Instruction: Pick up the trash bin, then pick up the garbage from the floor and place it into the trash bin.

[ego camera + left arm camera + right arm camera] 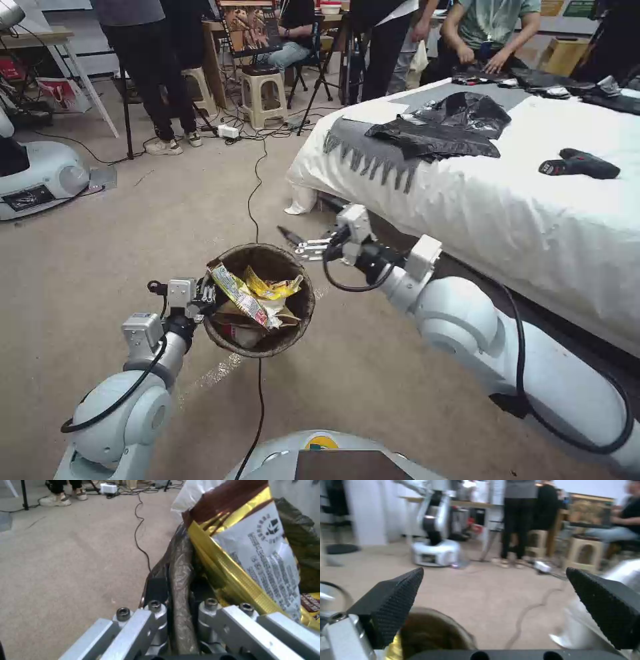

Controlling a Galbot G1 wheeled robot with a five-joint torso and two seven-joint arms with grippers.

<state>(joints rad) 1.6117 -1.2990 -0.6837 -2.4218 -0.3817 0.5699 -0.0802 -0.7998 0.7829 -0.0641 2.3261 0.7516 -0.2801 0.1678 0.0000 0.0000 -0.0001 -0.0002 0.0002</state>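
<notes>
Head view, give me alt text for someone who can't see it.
The left claw grips the rim of the trash bin, which holds yellow snack wrappers above beige carpet. The open right claw hovers beside the bin's far rim, near a white-covered bed.

Both arms are glossy white, rounded shells with boxy silver-grey wrist blocks and looping black cables. The left pincer (205,298) has pale aluminium links with dark hex-socket screws. The right pincer (293,241) carries black, wedge-shaped fingers (391,605) with a fine knurled texture.
</notes>
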